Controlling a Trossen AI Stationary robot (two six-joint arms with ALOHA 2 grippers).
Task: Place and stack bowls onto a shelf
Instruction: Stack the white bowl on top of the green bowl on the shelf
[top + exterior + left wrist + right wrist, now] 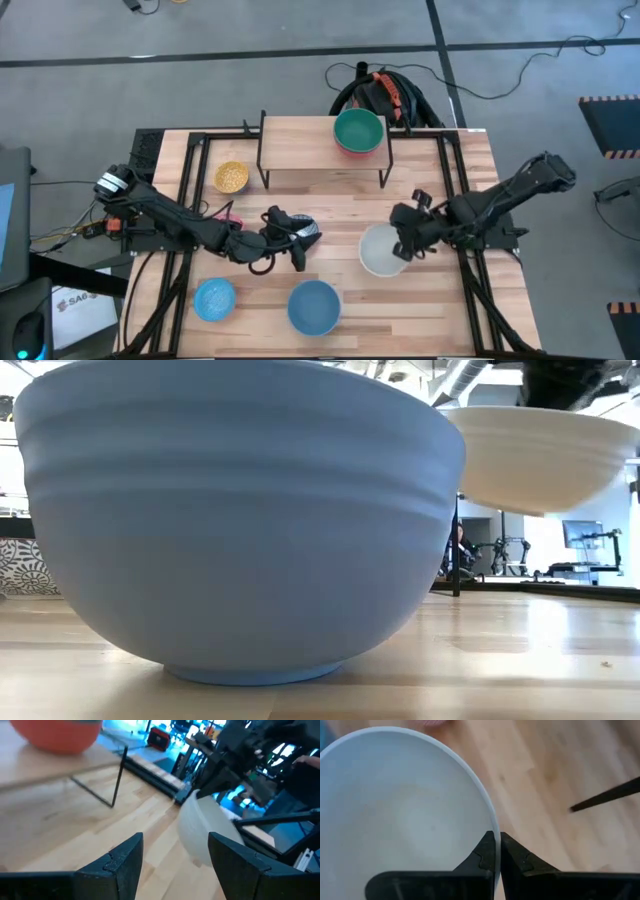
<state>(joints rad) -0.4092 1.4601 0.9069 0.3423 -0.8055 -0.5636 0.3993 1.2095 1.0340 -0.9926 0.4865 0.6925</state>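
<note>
You've got the shelf (300, 150) at the back middle of the table (460, 300), with two stacked bowls (358, 131) sitting on its right end. One small bowl (231, 177) is just left of the shelf, down on the table. Along the front edge there's another small bowl (214, 299) on the left and the large bowl (314, 307) next to it, toward the middle. The cream bowl (380, 250) is right of centre, lifted off the table, its rim pinched in the right gripper (408, 246). The left gripper (300, 240) is mid-table, behind the large bowl and left of the cream bowl.
</note>
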